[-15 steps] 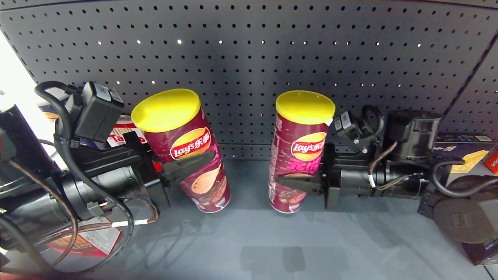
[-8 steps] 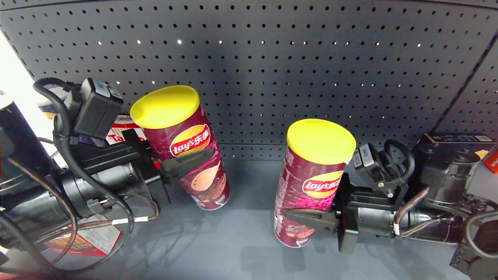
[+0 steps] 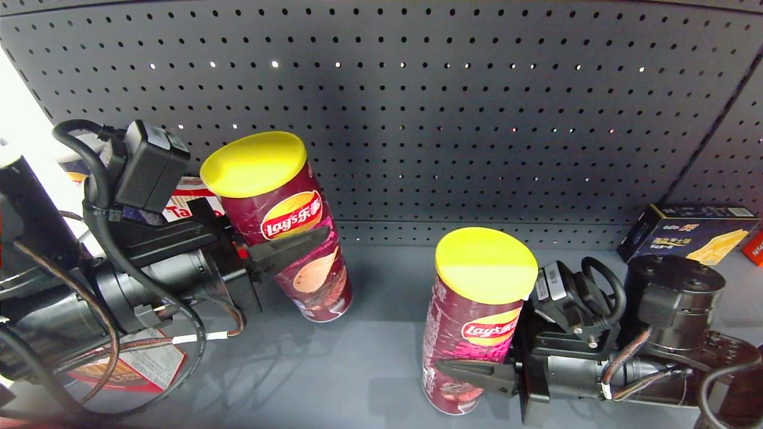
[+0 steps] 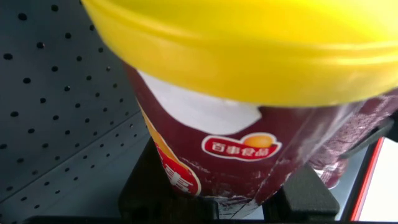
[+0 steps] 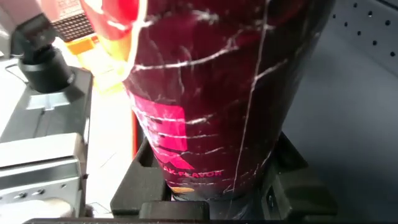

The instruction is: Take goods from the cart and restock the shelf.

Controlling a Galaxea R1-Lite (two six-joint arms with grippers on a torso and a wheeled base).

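Glossy maroon chip tube (image 3: 316, 280); round yellow lid (image 3: 253, 164)

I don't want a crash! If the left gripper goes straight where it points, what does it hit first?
The left gripper would likely meet the pegboard back wall first, though depth is unclear.

Above the shelf (image 3: 369, 357), the left can (image 3: 280, 220) sits at nine o'clock in the left gripper (image 3: 292, 241). The right can (image 3: 471, 322) sits at five o'clock in the right gripper (image 3: 471, 366). The pegboard (image 3: 417, 119) stands behind, and a box (image 3: 691, 235) lies at three o'clock.
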